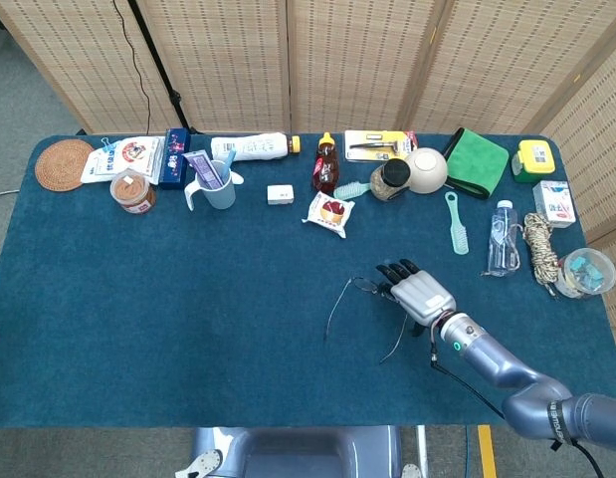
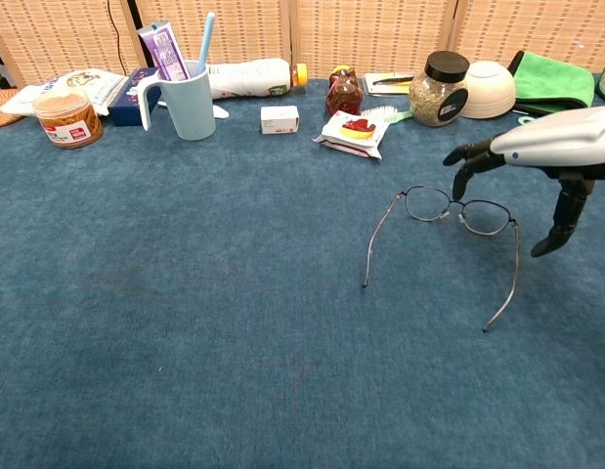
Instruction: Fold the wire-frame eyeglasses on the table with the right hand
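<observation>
The wire-frame eyeglasses (image 2: 449,208) lie on the blue table cloth (image 2: 185,322), lenses away from me and both temple arms unfolded toward the near edge. In the head view the eyeglasses (image 1: 363,289) lie just left of my right hand (image 1: 419,294). My right hand (image 2: 551,151) arches over the right lens, fingers spread. One dark fingertip (image 2: 459,189) hangs at the bridge and the thumb (image 2: 564,220) points down beyond the right hinge. It grips nothing. Only a dark tip of my left hand shows, at the left edge of the head view.
Along the back edge stand a blue cup (image 2: 190,98) with toothpaste and a toothbrush, a snack packet (image 2: 353,132), a dark-lidded jar (image 2: 439,88), a white bowl (image 2: 488,88) and a green cloth (image 2: 551,83). A comb (image 1: 455,221) and a water bottle (image 1: 501,237) lie to the right.
</observation>
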Robot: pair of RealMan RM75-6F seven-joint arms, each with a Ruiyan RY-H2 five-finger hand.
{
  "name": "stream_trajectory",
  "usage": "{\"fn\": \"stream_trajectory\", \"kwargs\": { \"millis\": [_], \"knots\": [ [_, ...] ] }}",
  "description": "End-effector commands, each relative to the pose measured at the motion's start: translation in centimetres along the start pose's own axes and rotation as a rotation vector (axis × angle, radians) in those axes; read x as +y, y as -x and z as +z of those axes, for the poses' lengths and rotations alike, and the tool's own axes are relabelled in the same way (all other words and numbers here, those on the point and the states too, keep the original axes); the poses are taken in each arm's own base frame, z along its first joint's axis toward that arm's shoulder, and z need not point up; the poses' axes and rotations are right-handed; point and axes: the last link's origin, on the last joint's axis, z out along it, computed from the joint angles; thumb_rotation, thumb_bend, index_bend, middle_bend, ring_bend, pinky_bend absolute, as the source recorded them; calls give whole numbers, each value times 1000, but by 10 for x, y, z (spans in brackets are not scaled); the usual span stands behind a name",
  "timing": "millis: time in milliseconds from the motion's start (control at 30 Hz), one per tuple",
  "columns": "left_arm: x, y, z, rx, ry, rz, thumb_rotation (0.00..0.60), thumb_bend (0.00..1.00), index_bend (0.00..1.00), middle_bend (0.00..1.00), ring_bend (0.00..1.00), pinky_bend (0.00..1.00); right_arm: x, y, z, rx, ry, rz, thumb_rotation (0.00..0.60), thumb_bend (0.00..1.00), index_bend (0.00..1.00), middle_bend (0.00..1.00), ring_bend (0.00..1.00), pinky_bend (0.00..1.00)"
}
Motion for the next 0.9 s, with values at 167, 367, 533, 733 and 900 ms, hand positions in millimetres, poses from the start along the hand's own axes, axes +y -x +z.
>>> {"fn": "stream_trajectory", "kwargs": {
  "millis": [167,367,533,733,900],
  "knots": [
    [-1,-1,-1,0,-4,2,600,416,0,0,0,0,10,4,5,49,41,-17,600,24,199,0,0,0],
    [-2,-1,-1,1,-5,3,600,416,0,0,0,0,13,13,10,48,61,-29,600,24,219,0,0,0],
    [-4,-1,-2,-1,-9,5,600,416,0,0,0,0,9,14,14,47,56,-30,600,23,223,0,0,0],
    [-6,-2,-3,0,-15,4,600,416,0,0,0,0,5,14,21,51,53,-43,600,23,241,0,0,0],
    [-10,-2,-4,-1,-25,6,600,416,0,0,0,0,3,14,26,51,59,-55,600,24,258,0,0,0]
  ]
}}
